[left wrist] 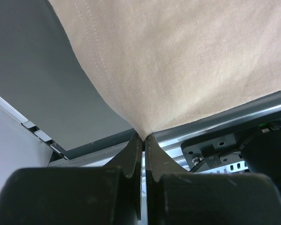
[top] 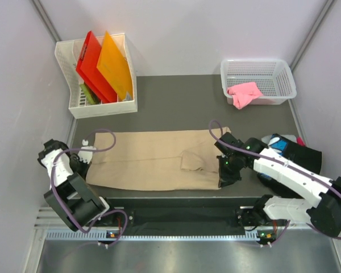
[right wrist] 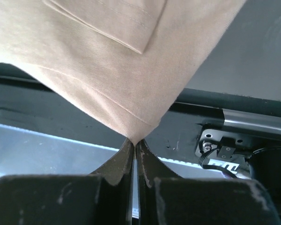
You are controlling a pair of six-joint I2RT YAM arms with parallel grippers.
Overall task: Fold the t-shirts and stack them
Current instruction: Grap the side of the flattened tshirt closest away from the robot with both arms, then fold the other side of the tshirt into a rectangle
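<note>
**Tan shirt** [top: 153, 159]: lies lengthwise across the desk [top: 176, 105] as a long band, with a sleeve-like flap folded in near the middle.

**Left gripper** [left wrist: 144, 137]: clenched on the shirt's near left corner.

**Right gripper** [right wrist: 134, 140]: clenched on the near right corner. At each pinch the cloth draws up into a small peak and fans outward.

Holding both ends of the near edge keeps that edge straight and taut. This is presumably so the whole edge can be carried over in one even fold.

**Pink shirt** [top: 244, 94]: crumpled in the basket [top: 284, 77] at the far right, spilling over its front rim.

**Black shirt** [top: 279, 143]: bunched at the right, partly hidden by the right arm.

Neither of these two looks folded, and no stack exists yet.
</note>
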